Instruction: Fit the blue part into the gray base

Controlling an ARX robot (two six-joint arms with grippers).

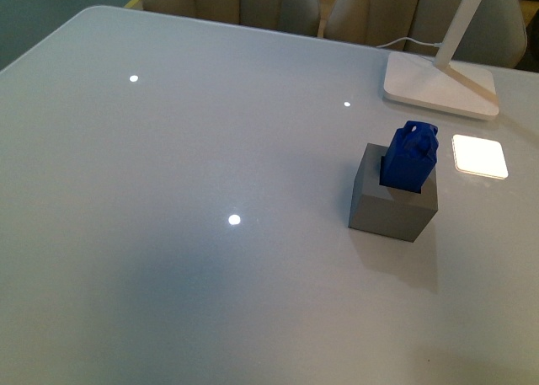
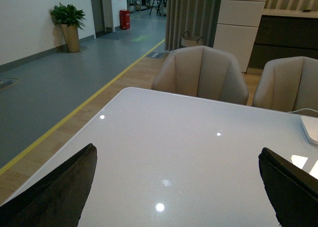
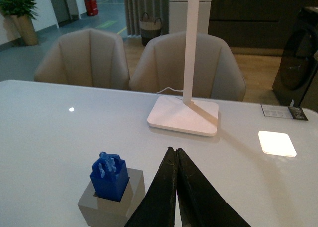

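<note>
The blue part (image 1: 409, 156) stands upright in the square hole of the gray base (image 1: 392, 204), its upper half sticking out, at the right of the white table (image 1: 168, 191). Neither arm shows in the front view. In the right wrist view the blue part (image 3: 109, 177) sits in the gray base (image 3: 107, 207) beside my right gripper (image 3: 174, 152), which is shut and empty, apart from them. My left gripper (image 2: 176, 160) is open and empty over bare table; the part and base are out of its view.
A white lamp base (image 1: 438, 86) with its arm (image 1: 459, 18) stands behind the gray base, with a bright light patch (image 1: 480, 156) on the table to its right. Beige chairs (image 2: 201, 73) line the far table edge.
</note>
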